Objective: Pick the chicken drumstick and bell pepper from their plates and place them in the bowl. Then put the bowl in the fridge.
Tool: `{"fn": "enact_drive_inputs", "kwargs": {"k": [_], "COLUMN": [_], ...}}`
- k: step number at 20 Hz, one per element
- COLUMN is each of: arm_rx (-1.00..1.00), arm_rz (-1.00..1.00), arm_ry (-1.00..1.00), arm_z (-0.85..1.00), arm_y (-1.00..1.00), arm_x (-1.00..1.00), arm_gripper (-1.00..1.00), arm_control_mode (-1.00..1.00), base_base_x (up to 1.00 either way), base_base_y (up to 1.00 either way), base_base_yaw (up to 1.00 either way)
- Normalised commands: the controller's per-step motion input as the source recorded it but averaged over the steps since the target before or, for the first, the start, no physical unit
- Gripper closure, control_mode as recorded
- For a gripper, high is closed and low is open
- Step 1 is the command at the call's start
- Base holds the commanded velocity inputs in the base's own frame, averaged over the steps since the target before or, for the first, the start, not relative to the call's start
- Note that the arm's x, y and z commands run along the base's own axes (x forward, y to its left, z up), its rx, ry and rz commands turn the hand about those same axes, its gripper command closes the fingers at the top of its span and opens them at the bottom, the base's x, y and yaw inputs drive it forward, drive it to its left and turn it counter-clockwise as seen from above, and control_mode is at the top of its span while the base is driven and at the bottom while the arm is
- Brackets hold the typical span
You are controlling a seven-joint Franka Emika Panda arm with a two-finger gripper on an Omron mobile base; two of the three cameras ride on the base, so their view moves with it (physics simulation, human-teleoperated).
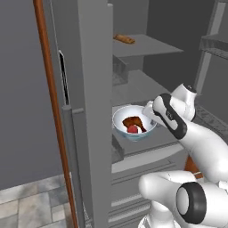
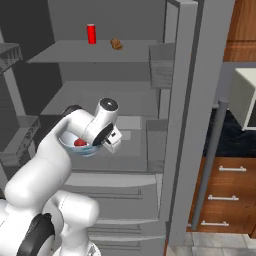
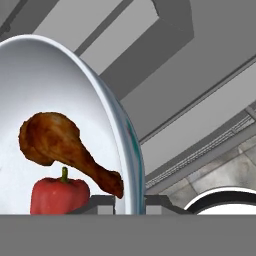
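My gripper (image 3: 129,202) is shut on the rim of the white bowl (image 1: 133,123), one finger inside the rim and one outside. Inside the bowl, the dark brown chicken drumstick (image 3: 60,145) lies beside the red bell pepper (image 3: 60,195). The fridge (image 1: 133,84) stands open. I hold the bowl (image 2: 80,146) over the front of its lowest grey shelf (image 2: 125,150), and I cannot tell whether it touches the shelf. In the left base view the gripper (image 1: 149,111) sits at the bowl's right rim. The plates are out of view.
The open fridge door (image 1: 93,89) stands close on the left and another door edge (image 2: 192,100) on the right. On the top shelf are a tan bread-like item (image 1: 124,39) and a slim red bottle (image 2: 91,34). Drawers (image 2: 115,200) lie below. A white microwave (image 2: 245,97) is at right.
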Motion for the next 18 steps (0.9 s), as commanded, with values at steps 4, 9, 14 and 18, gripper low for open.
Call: {"fn": "enact_drive_inputs", "kwargs": {"k": [4,9,14,18], "arm_rx": [0.00,0.00,0.00,0.00], "arm_rz": [0.00,0.00,0.00,0.00], "arm_ry": [0.00,0.00,0.00,0.00], "arm_z": [0.00,0.00,0.00,0.00], "arm_y": [0.00,0.00,0.00,0.00], "arm_x": [0.00,0.00,0.00,0.00], "arm_gripper": [1.00,1.00,1.00,1.00], "arm_control_mode": [1.00,1.00,1.00,1.00], "base_base_x": [-0.05,-0.05,-0.30,-0.41], "base_base_y": [0.23,-0.21,-0.31,-0.22], "base_base_yaw": [0.00,0.03,0.16,0.13]}}
